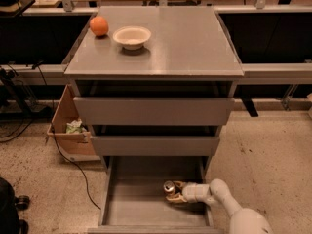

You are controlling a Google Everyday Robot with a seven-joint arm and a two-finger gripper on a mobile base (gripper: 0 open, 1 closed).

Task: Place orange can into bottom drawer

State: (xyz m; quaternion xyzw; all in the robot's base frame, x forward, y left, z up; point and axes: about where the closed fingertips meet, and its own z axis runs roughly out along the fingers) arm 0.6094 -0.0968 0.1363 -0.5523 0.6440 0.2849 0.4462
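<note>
The orange can (169, 187) stands upright with its silver top showing, in the open bottom drawer (141, 204), right of the middle of the grey floor. My gripper (174, 191) reaches in from the right, low inside the drawer. Its fingers (178, 198) are opening at the sides of the can. I cannot tell whether the can's base touches the floor. The white arm (219, 194) runs off to the lower right past the drawer's right side.
The two upper drawers (153, 111) are slightly open above the bottom one. A round orange fruit (99, 26) and a white bowl (131, 36) sit on the cabinet top. A cardboard box (70, 128) and a cable lie on the floor to the left.
</note>
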